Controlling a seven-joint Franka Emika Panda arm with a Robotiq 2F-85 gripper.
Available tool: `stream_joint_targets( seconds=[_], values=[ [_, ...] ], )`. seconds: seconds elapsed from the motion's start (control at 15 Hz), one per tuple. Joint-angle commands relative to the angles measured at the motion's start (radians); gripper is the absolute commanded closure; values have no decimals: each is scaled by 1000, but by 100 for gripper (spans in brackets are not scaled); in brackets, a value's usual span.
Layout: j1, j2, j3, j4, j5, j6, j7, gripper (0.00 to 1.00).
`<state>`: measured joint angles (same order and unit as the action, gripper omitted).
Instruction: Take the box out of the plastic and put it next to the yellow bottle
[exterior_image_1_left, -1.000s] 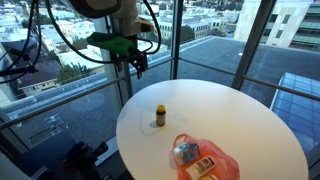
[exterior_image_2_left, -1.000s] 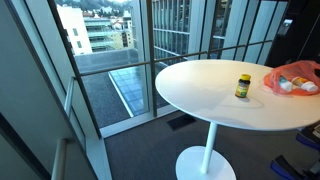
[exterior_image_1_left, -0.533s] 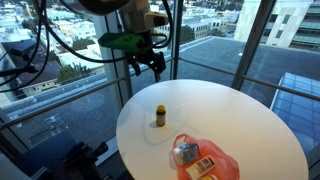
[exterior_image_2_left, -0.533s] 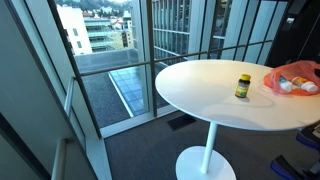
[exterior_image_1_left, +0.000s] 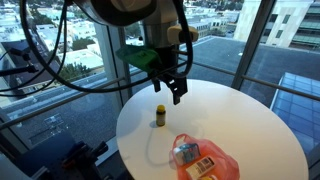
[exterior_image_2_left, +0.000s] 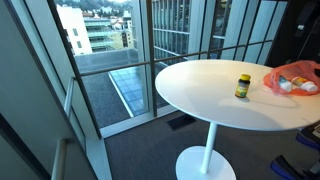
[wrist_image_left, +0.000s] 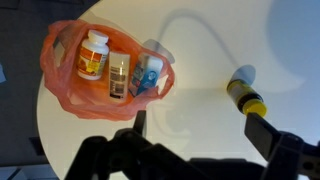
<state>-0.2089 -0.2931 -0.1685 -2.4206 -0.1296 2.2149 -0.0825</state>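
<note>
A red plastic bag lies open on the round white table. It holds a small box, a white bottle with an orange label and a blue-and-white item. The bag also shows in an exterior view and in the wrist view. The yellow bottle stands upright on the table, apart from the bag, and shows in the other views too. My gripper hangs open and empty in the air above the table, between bottle and bag.
The table stands on a single pedestal beside floor-to-ceiling glass windows with railings. Black cables trail from the arm. A bare stretch of tabletop lies between the yellow bottle and the bag.
My gripper has moved from over the window side in over the table, coming near the yellow bottle. The bag, its contents and the bottle have not moved.
</note>
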Motion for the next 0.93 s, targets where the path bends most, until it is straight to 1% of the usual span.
stream_joint_targets(
  seconds=[0.0,0.2,0.53,0.67,0.73,0.87],
  values=[
    [-44,101,-35,66,-22,13,76,0],
    [-66,174,-68,101,-7,18,89,0],
    [-72,272,-96,141,3,11,94,0],
    [-67,285,-96,148,-7,11,86,0],
    [-68,264,-98,114,0,20,74,0],
    [-67,278,-98,124,0,20,74,0]
  ],
)
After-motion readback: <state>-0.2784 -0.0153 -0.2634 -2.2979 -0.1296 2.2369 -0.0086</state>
